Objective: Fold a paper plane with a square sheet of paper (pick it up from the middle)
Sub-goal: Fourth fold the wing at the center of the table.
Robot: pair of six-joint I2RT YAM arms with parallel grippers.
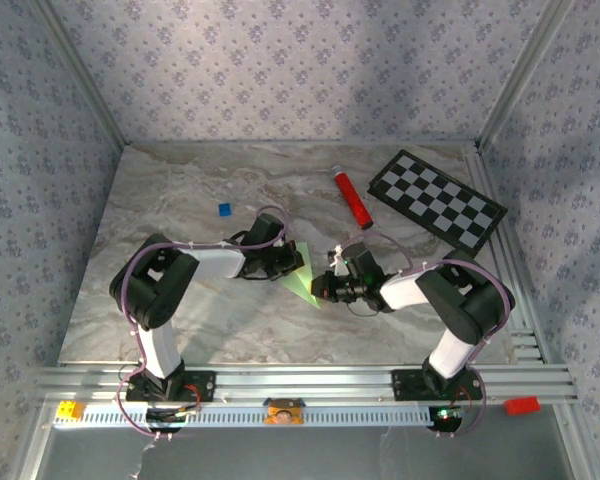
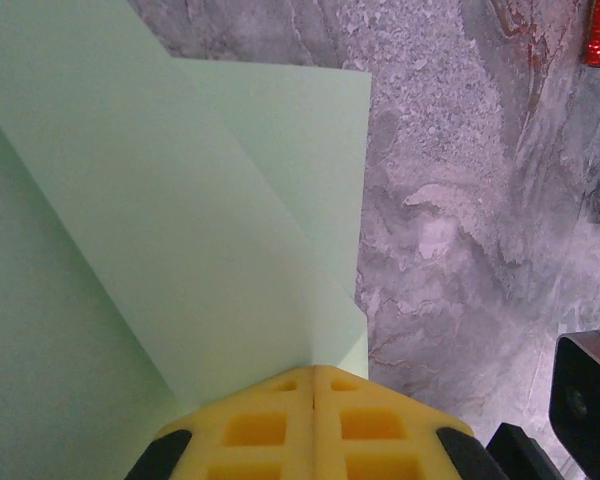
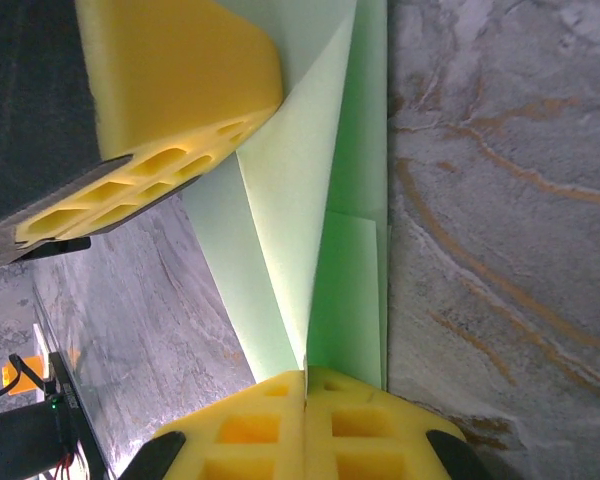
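Pinching the square sheet of paper [image 2: 180, 250] from opposite sides, our left gripper [image 2: 315, 378] and right gripper [image 3: 307, 378] are both clamped on its edges at mid counter [image 1: 180, 190]. Overhead, our arms hide all but a green sliver. The wrist views show us its folds, with the far edges cropped.

The top view looks down from high behind the near edge onto the whole grey marbled desk [image 1: 180, 190]. Both wrist views face, from close, the folded pale green paper sheet [image 1: 302, 272] that all three share.
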